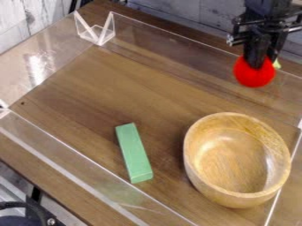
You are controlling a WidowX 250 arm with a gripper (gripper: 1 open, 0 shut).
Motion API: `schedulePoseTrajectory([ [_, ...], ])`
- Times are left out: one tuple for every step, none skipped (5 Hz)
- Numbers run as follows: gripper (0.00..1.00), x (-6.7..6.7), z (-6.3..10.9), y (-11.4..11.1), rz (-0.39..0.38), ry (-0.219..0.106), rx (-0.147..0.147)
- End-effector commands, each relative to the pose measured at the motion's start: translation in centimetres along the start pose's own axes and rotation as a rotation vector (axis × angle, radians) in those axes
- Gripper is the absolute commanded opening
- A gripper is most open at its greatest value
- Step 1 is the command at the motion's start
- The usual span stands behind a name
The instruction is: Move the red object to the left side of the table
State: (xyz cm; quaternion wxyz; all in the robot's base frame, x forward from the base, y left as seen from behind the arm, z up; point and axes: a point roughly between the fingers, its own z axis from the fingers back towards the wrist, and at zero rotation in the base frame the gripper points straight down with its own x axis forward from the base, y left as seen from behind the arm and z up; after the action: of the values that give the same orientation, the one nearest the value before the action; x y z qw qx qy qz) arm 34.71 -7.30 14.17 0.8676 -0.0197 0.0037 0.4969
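Gripping the red object (253,71), the tool (259,55) holds it above the bench (106,97) right side; leftward transfer and release remain.

The robot's gripper (259,55), seen at the upper right of the camera view, is black except for a yellow-green fingertip: a boxy, dark body of stacked blocks with a short bar jutting out sideways at its lower part, giving it a cross-like outline. From that bar two slim black fingers (250,49) run downward side by side. The surfaces look matte, with a slight sheen on the upper housing. No cables, screws or markings can be made out at this size, and the rest of the arm lies beyond the frame's top edge.
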Motion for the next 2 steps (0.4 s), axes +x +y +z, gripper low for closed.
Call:
schedulePoseTrajectory([
  [0.0,0.84,3.5,0.66,0.048,-0.014,-0.078],
  [0.0,1.12,4.32,0.57,0.073,0.004,-0.086],
])
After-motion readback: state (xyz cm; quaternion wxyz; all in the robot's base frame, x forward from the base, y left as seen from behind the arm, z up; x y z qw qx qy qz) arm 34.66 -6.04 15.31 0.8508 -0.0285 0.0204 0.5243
